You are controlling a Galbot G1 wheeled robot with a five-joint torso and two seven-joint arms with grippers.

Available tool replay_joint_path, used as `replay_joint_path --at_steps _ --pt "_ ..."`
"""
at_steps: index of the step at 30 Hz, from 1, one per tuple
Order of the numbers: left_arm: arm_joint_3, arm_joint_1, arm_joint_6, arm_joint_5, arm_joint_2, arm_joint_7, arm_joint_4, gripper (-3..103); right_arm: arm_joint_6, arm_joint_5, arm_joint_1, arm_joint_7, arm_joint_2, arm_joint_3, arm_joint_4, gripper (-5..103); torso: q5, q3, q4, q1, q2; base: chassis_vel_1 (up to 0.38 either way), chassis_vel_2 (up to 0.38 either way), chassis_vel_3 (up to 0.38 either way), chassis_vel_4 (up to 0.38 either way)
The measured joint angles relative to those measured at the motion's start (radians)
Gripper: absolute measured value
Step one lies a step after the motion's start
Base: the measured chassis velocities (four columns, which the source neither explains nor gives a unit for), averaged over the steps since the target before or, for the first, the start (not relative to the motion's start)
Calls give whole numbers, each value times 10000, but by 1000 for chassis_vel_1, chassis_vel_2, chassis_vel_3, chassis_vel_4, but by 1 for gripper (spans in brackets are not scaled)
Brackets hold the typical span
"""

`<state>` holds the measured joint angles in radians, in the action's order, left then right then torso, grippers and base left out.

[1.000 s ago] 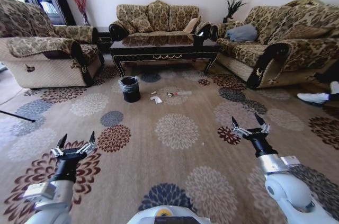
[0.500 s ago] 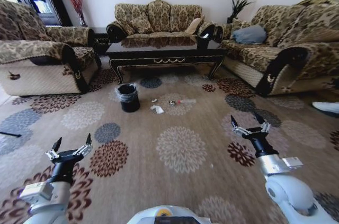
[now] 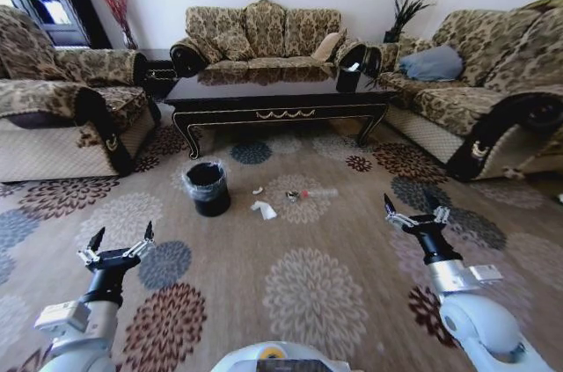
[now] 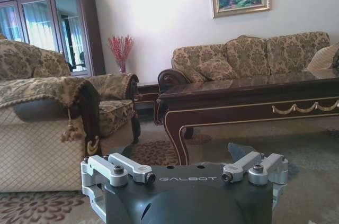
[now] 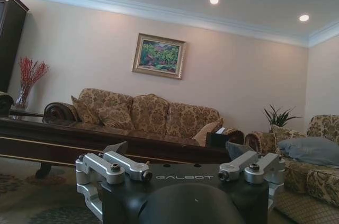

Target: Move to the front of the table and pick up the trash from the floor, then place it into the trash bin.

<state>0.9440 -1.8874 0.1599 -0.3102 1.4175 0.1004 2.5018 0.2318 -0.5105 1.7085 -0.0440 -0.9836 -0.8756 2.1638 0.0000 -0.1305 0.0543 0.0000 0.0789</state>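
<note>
**A:** Where is the trash [image 3: 263, 209] lying right now?

**B:** It is sitting on the floor [image 3: 317, 293] just in front of the table [image 3: 277, 95]: a crumpled white scrap, a smaller bit beyond it, and a clear bottle [image 3: 318, 193] with a red end lying on its side. The trash bin [image 3: 208, 188] is standing just beside the white scrap, on the robot's left of it.

**A:** Which way is the bottle pointing?

**B:** Its long axis is running roughly across the robot's front, left to right, so I judge a pincer would need to close across it from front to back.

**A:** And where are the arms?

**B:** Both are held low and forward, well short of the litter. The left gripper [image 3: 119, 246] is hovering over the carpet with its fingers spread apart; the right gripper [image 3: 415, 214] is doing likewise, also released and holding nothing. The litter is lying ahead, between the two and slightly nearer the left arm's side for the white scrap; the bottle looks nearer the right arm's side, so I would pick that arm for it.

**A:** Anything readable?

**B:** "GALBOT" is showing on each gripper body in the wrist views. The bottle's label is too small to read.
</note>
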Motion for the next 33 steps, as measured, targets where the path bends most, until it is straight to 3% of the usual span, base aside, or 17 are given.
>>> replay_joint_path --at_steps 25,31,33 --pt "-65 7 47 128 37 -1 -17 100 182 -77 -23 25 -5 -1 -32 100 -2 -12 -2 2 5 -344 343 346 -342" --pt "-139 -64 659 29 18 577 -18 100 197 -41 8 12 -11 11 -46 100 1 -11 -3 2 6 -84 106 81 -87" --pt "-127 -87 1327 -178 -11 1139 -19 100 201 -23 14 10 -13 26 -47 100 2 -6 -2 0 10 20 -52 -19 38"
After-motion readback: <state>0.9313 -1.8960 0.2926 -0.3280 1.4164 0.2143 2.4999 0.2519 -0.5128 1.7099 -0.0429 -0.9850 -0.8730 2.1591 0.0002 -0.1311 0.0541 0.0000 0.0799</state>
